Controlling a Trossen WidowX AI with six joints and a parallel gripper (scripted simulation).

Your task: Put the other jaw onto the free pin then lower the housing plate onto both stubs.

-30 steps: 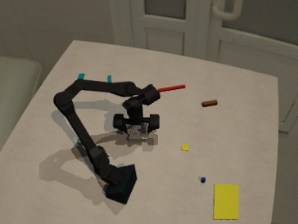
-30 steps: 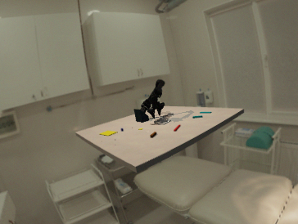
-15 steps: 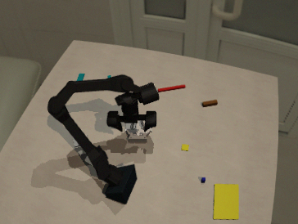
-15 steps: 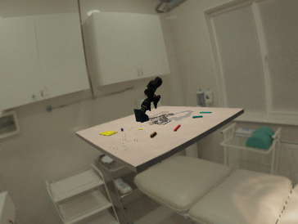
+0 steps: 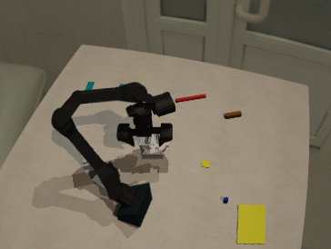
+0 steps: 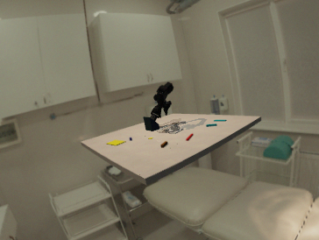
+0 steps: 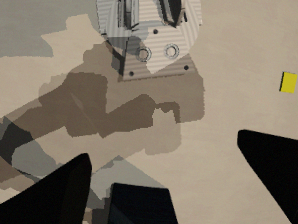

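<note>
A light-grey ridged plate (image 7: 159, 64) (image 5: 154, 155) with slanted sides lies at the near end of the grey mechanism. Two round rings, which look like the stub ends, and several dark holes show in it. Whether it sits fully level cannot be told. Two long dark-edged parts, perhaps the jaws, run out of the top of the wrist view; their teeth and pins are not visible. My gripper (image 7: 166, 149) (image 5: 145, 132) is open and empty, raised above the table, its fingers wide apart and clear of the plate in the wrist view.
A small yellow square (image 7: 288, 83) (image 5: 205, 164) lies right of the mechanism. Further off lie a blue cube (image 5: 225, 200), a yellow sheet (image 5: 251, 224), a brown cylinder (image 5: 233, 114), a red rod (image 5: 191, 98) and a teal piece (image 5: 90, 85). The arm's dark base (image 5: 136, 206) stands near the mechanism.
</note>
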